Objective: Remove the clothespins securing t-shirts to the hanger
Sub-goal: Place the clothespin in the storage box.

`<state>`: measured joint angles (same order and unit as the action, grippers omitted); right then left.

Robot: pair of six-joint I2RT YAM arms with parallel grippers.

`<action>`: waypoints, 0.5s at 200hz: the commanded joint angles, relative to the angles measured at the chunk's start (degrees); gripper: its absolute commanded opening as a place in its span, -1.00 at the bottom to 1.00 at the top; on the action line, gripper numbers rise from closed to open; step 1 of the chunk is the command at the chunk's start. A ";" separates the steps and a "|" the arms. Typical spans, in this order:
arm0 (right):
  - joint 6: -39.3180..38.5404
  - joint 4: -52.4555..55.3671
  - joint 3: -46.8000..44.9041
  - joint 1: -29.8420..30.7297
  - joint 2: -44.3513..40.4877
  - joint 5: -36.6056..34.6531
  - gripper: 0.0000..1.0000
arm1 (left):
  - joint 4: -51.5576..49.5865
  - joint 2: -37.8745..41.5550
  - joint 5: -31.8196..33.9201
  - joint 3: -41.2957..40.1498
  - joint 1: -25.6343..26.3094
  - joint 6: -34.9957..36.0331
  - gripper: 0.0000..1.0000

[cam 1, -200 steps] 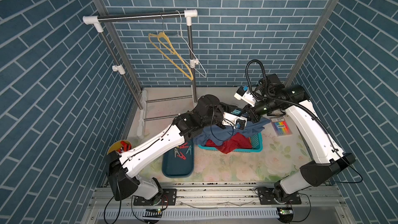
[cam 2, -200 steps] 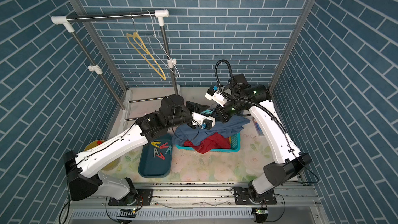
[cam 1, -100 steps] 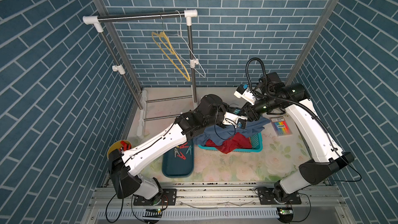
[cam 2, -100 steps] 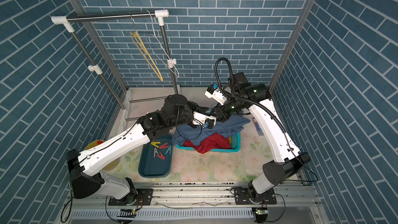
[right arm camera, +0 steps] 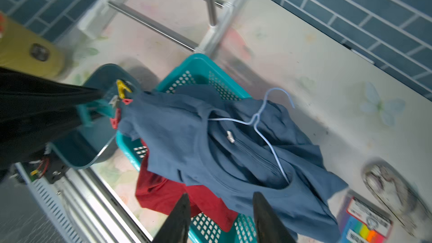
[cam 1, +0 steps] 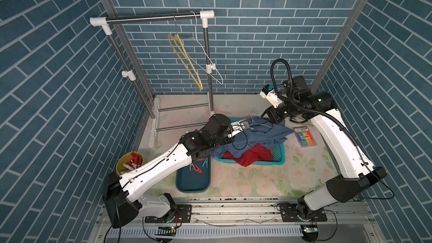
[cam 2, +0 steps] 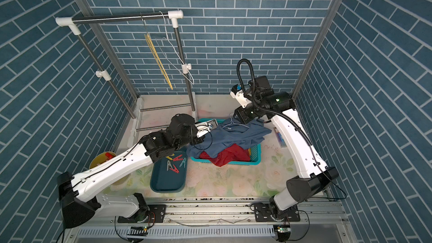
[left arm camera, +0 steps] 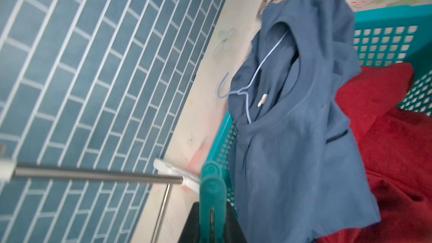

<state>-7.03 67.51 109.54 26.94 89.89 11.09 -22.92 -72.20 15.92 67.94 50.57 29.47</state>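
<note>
We're seeing the right gripper standing open and empty, backed off above the slate blue t-shirt; a second ago it was clamped shut close in at the cloth. The left gripper is pinching a teal clothespin, which is sitting just beside the shirt's edge and apparently not biting it. We're reading that as pin off, with a drop due next.

Other clothespins are already lying in the tray. The blue shirt is lying crumpled across the basket rim with the wire hanger threaded through its neck, hook poking out. The dark red t-shirt is sitting beneath it. We aren't spotting pins left on the cloth.
</note>
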 commanded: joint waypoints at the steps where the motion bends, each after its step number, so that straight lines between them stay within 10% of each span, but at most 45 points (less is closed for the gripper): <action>1: 10.70 -1.87 2.11 -0.56 6.10 -8.73 -0.13 | -6.81 4.94 9.04 -3.72 -2.62 -22.18 -0.72; 35: 21.88 -2.45 3.30 -1.10 14.29 -7.01 -0.19 | -15.45 12.61 7.69 -10.72 -10.74 -40.28 -0.64; 100: 24.01 1.64 13.11 -1.27 29.09 -1.02 -0.21 | -18.41 13.48 2.76 -15.94 -14.53 -45.41 -0.30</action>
<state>13.34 66.41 118.65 25.74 115.83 7.84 -38.81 -57.30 20.10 52.03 36.62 -12.38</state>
